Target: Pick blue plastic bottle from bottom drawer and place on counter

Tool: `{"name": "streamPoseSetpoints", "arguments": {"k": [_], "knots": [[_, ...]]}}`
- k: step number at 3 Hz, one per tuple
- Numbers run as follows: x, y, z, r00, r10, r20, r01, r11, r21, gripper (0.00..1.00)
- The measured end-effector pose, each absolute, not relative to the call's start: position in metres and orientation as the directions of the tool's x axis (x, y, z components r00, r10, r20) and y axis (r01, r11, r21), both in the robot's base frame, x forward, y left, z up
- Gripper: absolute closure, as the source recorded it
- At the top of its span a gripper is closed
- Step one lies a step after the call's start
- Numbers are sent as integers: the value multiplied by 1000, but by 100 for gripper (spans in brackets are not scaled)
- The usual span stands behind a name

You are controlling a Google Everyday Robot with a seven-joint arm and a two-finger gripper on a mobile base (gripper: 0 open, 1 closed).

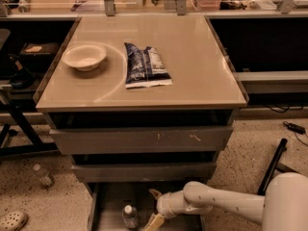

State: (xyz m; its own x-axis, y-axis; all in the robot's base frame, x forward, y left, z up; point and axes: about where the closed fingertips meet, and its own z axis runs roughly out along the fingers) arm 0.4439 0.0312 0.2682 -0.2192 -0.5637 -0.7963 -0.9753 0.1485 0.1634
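Note:
The blue plastic bottle point(129, 216), small and clear with a white cap, stands upright on the grey floor of the open bottom drawer point(108, 201). My gripper point(151, 209) is down inside that drawer just right of the bottle. Its tan fingers point(155, 195) are spread open, and the bottle is beside them, not between them. My white arm point(226, 203) reaches in from the lower right. The glossy beige counter point(192, 61) tops the cabinet.
A beige bowl point(84, 56) and a flat dark-blue printed pouch point(144, 65) lie on the counter. Two wider grey drawers point(142, 139) sit above the open one. Another bottle point(43, 175) and a shoe point(13, 220) lie on the floor at the left. A black bar point(273, 165) leans at the right.

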Motion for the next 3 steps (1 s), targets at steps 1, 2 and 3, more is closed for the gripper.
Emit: {"name": "streamPoseSetpoints", "arguments": {"k": [1, 2, 3], "knots": [[446, 32, 266, -222, -561, -797, -975, 153, 164, 0], [446, 39, 262, -215, -548, -808, -976, 150, 158, 0], [451, 66, 263, -164, -514, -842, -984, 150, 100, 0]]}}
